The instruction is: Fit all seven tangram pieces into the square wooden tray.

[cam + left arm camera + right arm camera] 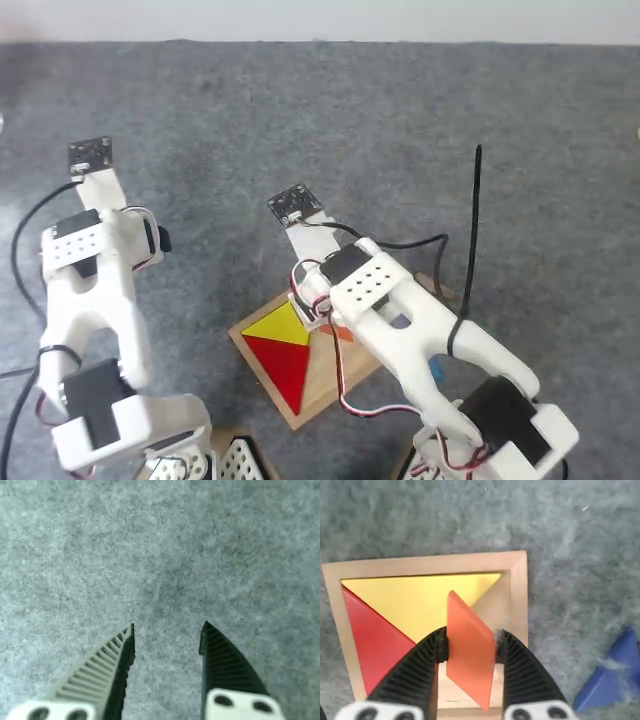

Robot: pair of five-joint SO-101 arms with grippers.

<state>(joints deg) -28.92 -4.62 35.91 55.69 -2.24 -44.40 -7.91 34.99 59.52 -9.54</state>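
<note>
The right fingers (417, 675) pinch the orange piece (469, 652) over the tray (518, 595); released crooked, it could ride up on the yellow triangle (420, 600). The left fingers (107, 675) hang apart, empty.

right gripper (470, 647) clamps orange piece (469, 652) | above tray (519, 600)
</note>
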